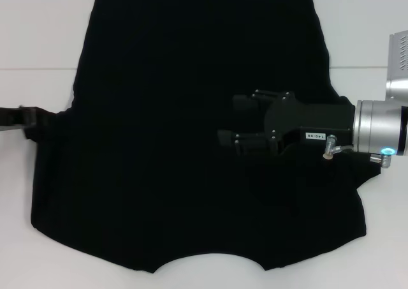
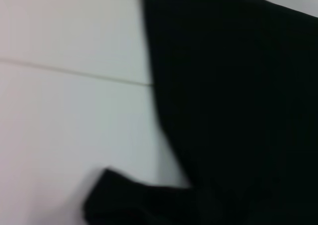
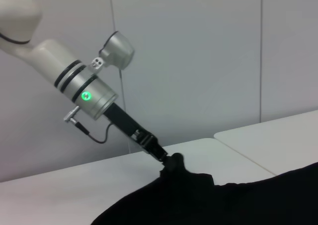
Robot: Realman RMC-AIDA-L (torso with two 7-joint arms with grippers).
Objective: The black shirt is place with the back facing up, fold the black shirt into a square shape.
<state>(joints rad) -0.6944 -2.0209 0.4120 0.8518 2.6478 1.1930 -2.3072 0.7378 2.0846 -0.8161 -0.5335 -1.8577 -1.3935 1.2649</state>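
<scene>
Nearest the head camera, the curved neckline of the plain black cloth T-shirt (image 1: 191, 142) faces the robot, hem far, lying lengthwise on the white table (image 1: 38, 21). Right gripper (image 1: 229, 120) hovers above, fingers spread. Left gripper (image 3: 171, 164) pinches the shirt's left sleeve.

The right tool (image 1: 233, 122) is matte black with small screws and a white label, behind it a silver cuff lit cyan; the left tool (image 3: 171, 161) follows a silver cuff, green light, thin cable.

white table (image 1: 38, 34), seam line across; pale wall (image 3: 198, 46) behind.
</scene>
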